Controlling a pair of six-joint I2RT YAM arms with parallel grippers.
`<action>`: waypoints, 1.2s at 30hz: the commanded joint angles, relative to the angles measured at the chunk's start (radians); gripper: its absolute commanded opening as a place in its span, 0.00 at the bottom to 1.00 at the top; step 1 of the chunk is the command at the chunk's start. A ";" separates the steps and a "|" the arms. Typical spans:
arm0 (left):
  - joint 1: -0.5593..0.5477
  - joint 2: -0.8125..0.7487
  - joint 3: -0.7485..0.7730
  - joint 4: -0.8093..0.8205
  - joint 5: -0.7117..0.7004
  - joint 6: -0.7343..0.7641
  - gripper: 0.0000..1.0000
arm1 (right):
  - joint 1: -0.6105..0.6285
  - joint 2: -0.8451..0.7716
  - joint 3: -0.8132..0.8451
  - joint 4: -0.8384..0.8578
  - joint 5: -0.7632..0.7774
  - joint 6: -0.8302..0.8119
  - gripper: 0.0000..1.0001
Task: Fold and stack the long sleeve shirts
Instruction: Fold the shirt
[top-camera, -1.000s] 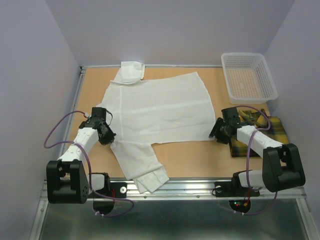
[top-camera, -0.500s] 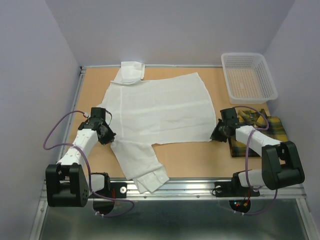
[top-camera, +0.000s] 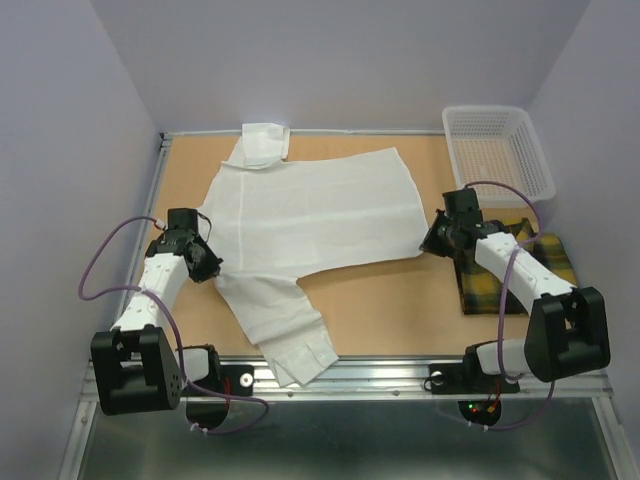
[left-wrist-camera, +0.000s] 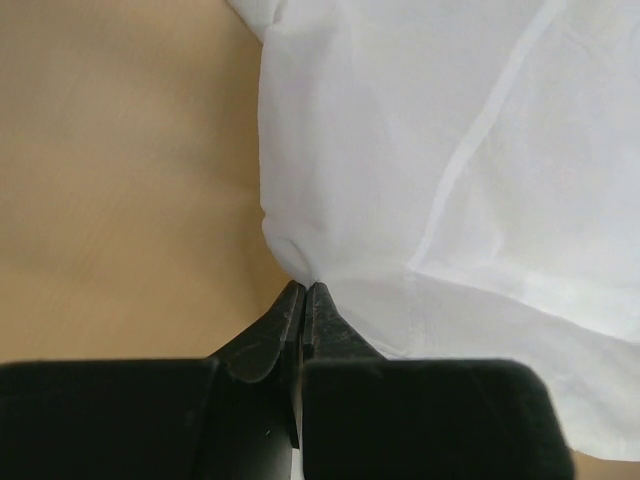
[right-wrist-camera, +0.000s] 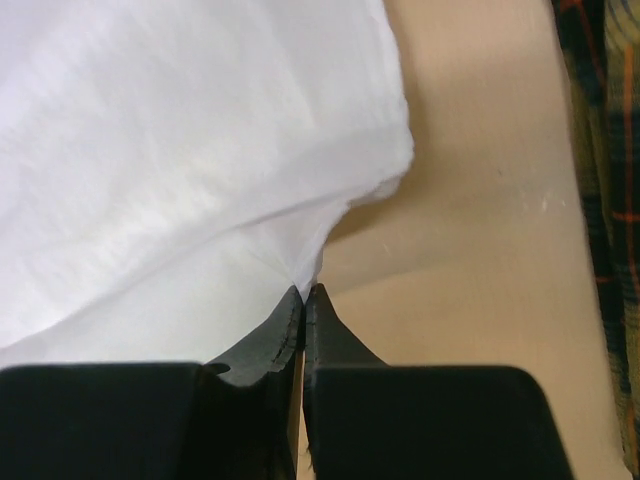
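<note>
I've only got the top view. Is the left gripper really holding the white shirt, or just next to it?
Observer: The left wrist view shows the left gripper shut on the edge of the white shirt, with cloth puckered where the jaws meet.
Operator: And the right?
Observer: Its wrist view shows the right gripper shut on that shirt's edge too.
Operator: Is the plaid shirt caught?
Observer: No, bare table shows between it and the gripper.

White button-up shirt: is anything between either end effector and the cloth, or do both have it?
Nothing visible stands between. The left end effector is shut on the plain white cloth shirt at its edge by the sleeve, and the right end effector is shut on its hem corner. Both pinch cloth directly.
</note>
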 joint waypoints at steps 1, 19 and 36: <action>0.008 0.045 0.073 0.021 0.028 0.044 0.00 | 0.005 0.066 0.144 -0.006 0.022 -0.043 0.01; 0.032 0.206 0.103 0.133 0.061 0.035 0.01 | 0.003 0.401 0.404 -0.008 0.042 -0.104 0.02; 0.034 0.304 0.169 0.162 0.108 0.038 0.23 | -0.034 0.480 0.398 -0.006 0.151 -0.093 0.30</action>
